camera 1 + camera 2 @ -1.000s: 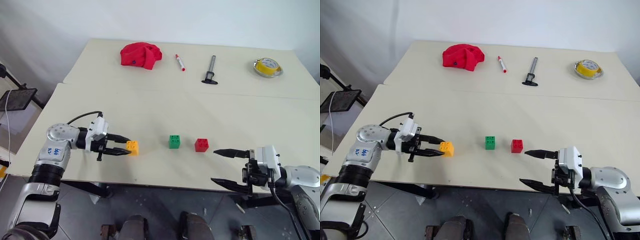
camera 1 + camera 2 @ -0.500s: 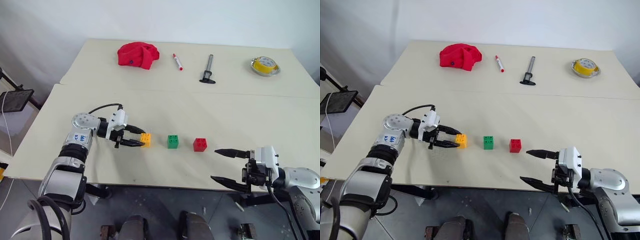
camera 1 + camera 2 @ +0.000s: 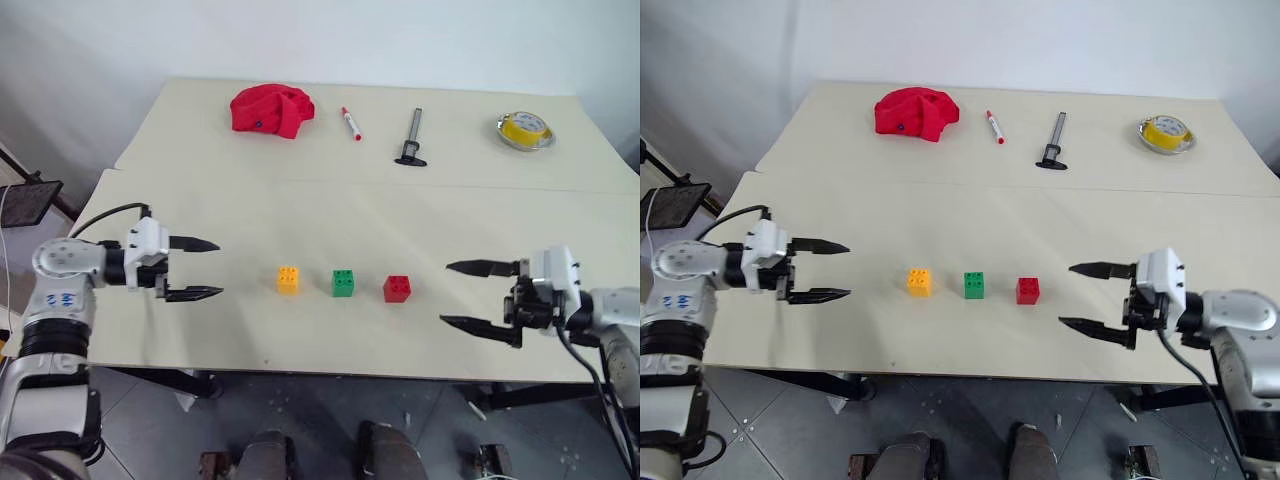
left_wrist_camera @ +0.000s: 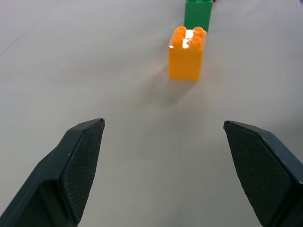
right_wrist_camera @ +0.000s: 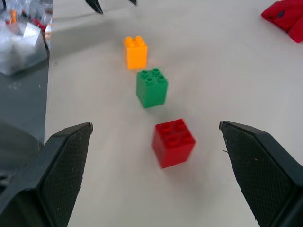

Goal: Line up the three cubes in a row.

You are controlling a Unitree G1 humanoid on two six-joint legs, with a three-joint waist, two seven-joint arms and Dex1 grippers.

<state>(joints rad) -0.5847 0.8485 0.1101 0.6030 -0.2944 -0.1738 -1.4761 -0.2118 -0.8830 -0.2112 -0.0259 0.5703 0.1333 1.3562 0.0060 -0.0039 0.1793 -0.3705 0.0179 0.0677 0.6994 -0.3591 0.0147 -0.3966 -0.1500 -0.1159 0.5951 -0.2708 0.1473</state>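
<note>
The three cubes stand studs-up in a row that runs left to right across the near part of the counter (image 3: 420,215): the orange-yellow cube (image 3: 288,279) on the left, the green cube (image 3: 343,283) in the middle and the red cube (image 3: 397,289) on the right, each set slightly apart from its neighbour and touching nothing. The row's long axis lies roughly parallel to the counter's near edge. In the right wrist view the red cube sits turned a little out of square with the other two. The left hand (image 3: 205,268) hovers over the counter well to the left of the orange-yellow cube, its two black fingers spread wide and empty, pointing along the row toward the cubes. The right hand (image 3: 462,293) hangs near the counter's near right edge, apart from the red cube, fingers also spread wide with nothing between them, aimed leftward at the row. The counter is a pale cream surface made of two slabs meeting at a seam. On the far slab lie a crumpled red cloth (image 3: 270,108), a red-capped marker (image 3: 350,123), a dark caliper (image 3: 411,139) and a round yellow tape measure (image 3: 524,130). Behind is a plain white wall (image 3: 330,40), below a grey floor (image 3: 320,420).
</note>
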